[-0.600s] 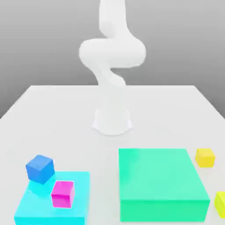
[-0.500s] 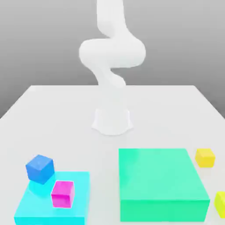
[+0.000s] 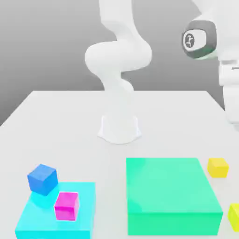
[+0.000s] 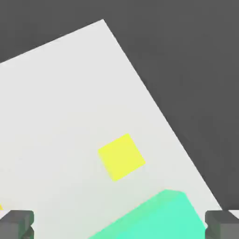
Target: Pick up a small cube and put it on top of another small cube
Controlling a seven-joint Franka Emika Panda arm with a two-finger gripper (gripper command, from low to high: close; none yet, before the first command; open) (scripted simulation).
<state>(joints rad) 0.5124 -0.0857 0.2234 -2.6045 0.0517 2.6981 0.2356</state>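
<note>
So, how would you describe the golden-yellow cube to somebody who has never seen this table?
Find the big green block at the front of the white table. Just off its far corner, on the exterior view's right, the golden-yellow cube sits alone on the table. A paler lemon-yellow cube lies nearer the front edge, and the blue cube and magenta cube are far across, at the cyan slab.

A flat, matte white tabletop (image 3: 65,121) spreads across the exterior view, its far edge running straight and level against a plain grey backdrop that is paler toward the top and darker just above the table (no seams, windows or furnishings can be made out in it). The light is soft and even, leaving only faint shading on the white surface. In the hand view the same white tabletop (image 4: 60,93) ends at a straight edge against flat dark grey surroundings.
</note>
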